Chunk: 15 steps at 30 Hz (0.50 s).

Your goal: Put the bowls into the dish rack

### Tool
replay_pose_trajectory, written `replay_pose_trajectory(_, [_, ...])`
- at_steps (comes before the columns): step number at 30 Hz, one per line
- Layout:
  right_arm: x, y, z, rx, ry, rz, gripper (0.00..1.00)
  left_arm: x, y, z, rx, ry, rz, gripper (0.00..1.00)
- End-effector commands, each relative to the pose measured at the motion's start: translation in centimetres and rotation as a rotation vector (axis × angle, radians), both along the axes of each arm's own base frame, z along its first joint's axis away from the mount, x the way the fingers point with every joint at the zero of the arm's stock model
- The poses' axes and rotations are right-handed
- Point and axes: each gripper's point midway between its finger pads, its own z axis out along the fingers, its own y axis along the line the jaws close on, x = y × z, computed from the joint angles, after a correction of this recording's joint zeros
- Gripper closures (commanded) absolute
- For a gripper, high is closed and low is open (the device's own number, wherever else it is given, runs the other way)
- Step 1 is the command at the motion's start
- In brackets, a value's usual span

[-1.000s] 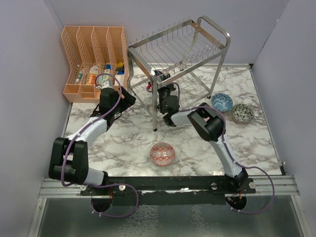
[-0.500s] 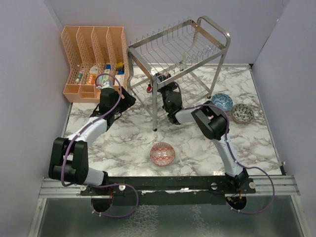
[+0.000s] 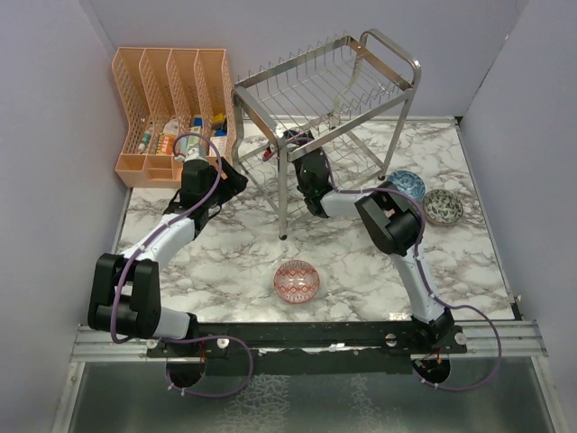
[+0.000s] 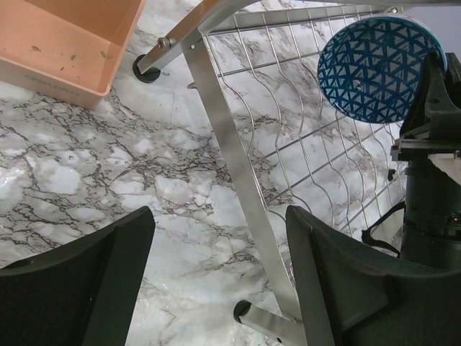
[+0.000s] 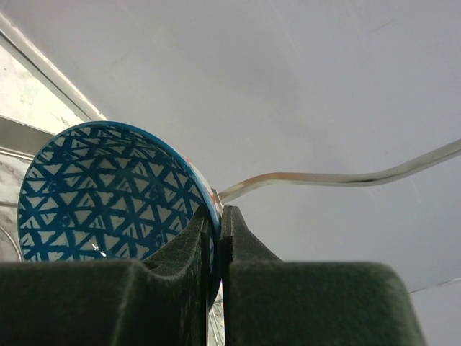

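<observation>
My right gripper [image 5: 218,213] is shut on the rim of a blue bowl [image 5: 108,194] with a white triangle pattern, held on edge. In the top view it [image 3: 293,142] reaches under the upper tier of the silver wire dish rack [image 3: 334,81]. The left wrist view shows the blue bowl [image 4: 378,68] over the lower tier's wires. My left gripper [image 4: 220,216] is open and empty, beside the rack's front left leg [image 4: 230,166]. On the table lie a red-pink bowl [image 3: 297,280], a teal bowl [image 3: 407,185] and a greyish bowl [image 3: 443,206].
The orange slotted organiser [image 3: 171,99] with small bottles stands at the back left, close to the left gripper [image 3: 236,180]; its corner shows in the left wrist view [image 4: 65,43]. Grey walls close in the table on three sides.
My right gripper has moved a little back and turned in the rack with the blue bowl, and its elbow has shifted right. The left arm has not moved.
</observation>
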Motion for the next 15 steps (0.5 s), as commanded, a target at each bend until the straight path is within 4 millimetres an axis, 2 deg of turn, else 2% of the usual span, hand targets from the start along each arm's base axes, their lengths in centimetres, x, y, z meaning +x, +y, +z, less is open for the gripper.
replay_pose_trajectory(1, [0.6,0.9,1.3,0.000,-0.012,-0.025,0.99,0.6,0.1,1.8,0.011,-0.054,0.008,0.24])
replay_pose_trajectory(4, [0.7,1.8,1.2,0.008,-0.007,-0.023,0.99,0.7,0.1,1.9,0.010,-0.058,0.008,0.24])
replay_pose_trajectory(9, [0.0,2.8,-0.1,0.013,0.024,-0.032,0.99,0.7,0.1,1.9,0.010,-0.056,0.007,0.24])
replay_pose_trajectory(15, [-0.9,3.3,-1.5,0.027,0.046,-0.052,0.92,0.7,0.2,1.7,0.011,-0.053,0.010,0.24])
